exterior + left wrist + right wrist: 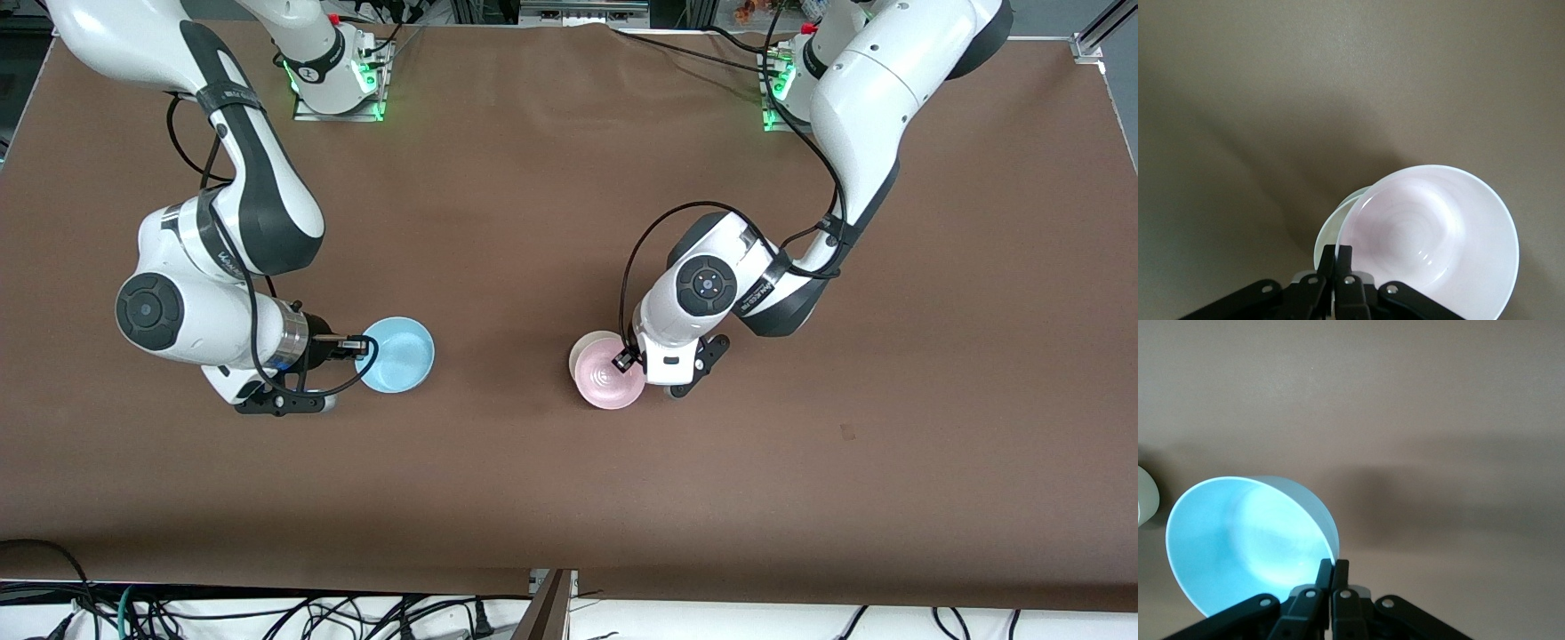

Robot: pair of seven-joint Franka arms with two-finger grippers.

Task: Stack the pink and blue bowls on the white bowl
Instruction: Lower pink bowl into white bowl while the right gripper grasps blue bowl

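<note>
- The left gripper [1336,257], reached down at mid-table, pinches the rim of the pink bowl [610,382], which hangs tilted over the white bowl [589,346]
- The right gripper [1332,570], its forearm bent low toward the right arm's end of the table, pinches the rim of the blue bowl [396,355]
- All three bowls show nothing inside; the blue and pink ones open upward
- The brown table [533,222] is under them

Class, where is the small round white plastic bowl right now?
In the front view, the white plastic bowl sits mid-table, largely covered by the pale pink plastic bowl that the left gripper holds by its rim over it.
</note>
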